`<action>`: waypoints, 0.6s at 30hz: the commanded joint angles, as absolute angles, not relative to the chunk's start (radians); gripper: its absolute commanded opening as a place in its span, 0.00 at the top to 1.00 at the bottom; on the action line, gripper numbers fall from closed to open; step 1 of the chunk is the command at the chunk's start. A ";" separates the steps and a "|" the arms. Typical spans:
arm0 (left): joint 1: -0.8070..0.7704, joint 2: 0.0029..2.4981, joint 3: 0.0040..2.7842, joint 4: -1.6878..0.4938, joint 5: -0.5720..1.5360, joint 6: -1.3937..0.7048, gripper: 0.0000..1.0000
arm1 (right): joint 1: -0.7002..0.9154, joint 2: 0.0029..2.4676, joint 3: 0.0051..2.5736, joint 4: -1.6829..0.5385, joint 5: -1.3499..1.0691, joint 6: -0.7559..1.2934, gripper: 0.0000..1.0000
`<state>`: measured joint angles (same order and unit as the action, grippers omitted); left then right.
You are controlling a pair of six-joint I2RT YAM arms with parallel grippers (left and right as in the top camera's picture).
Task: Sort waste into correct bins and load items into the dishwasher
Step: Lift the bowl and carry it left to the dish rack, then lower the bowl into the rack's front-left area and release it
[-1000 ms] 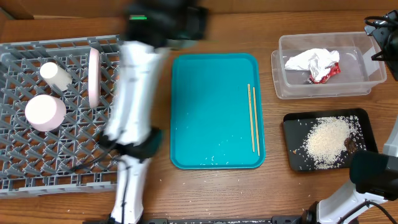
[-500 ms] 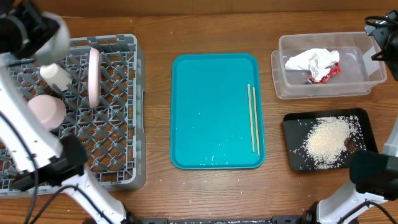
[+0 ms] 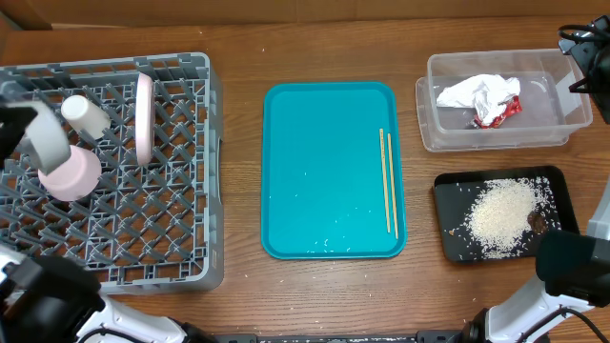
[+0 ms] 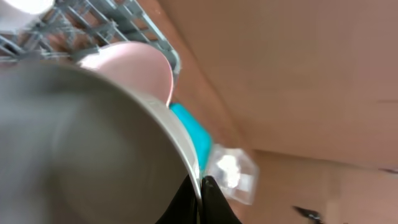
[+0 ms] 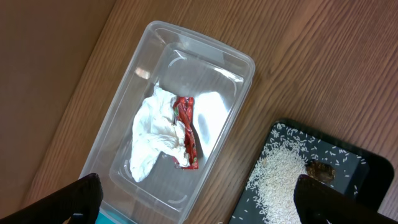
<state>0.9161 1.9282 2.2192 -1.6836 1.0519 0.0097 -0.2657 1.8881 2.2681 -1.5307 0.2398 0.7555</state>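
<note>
My left gripper (image 4: 202, 186) is shut on the rim of a whitish bowl (image 4: 87, 143) that fills the left wrist view. In the overhead view the left arm is a blur (image 3: 38, 138) over the left side of the grey dish rack (image 3: 181, 210). The rack holds an upright pink plate (image 3: 143, 119), a white cup (image 3: 84, 114) and a pinkish bowl (image 3: 71, 176). The chopsticks (image 3: 386, 181) lie on the teal tray (image 3: 315, 171). My right gripper (image 5: 205, 205) is open and empty above the clear tub (image 5: 124, 137), which holds white paper (image 5: 155, 137) and the red wrapper (image 5: 186, 130).
The black tray (image 3: 456, 191) at the front right holds rice (image 3: 500, 214) and a brown scrap (image 3: 536, 221). A few rice grains lie at the teal tray's near edge (image 3: 329, 243). The right arm (image 3: 583, 52) stands at the table's right edge.
The left arm swung from the gap between rack and teal tray across to the rack's left side. The right arm and everything else have not moved.
</note>
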 commanded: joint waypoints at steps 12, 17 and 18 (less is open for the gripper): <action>1.222 1.916 1.507 -1.596 1.431 0.400 0.96 | -0.265 1.873 2.283 -1.527 0.249 0.759 0.00; 1.329 1.920 1.444 -1.502 1.442 0.358 0.96 | -0.265 1.873 2.283 -1.527 0.249 0.759 0.00; 1.337 1.921 1.435 -1.488 1.442 0.343 0.96 | -0.265 1.873 2.283 -1.527 0.249 0.759 0.00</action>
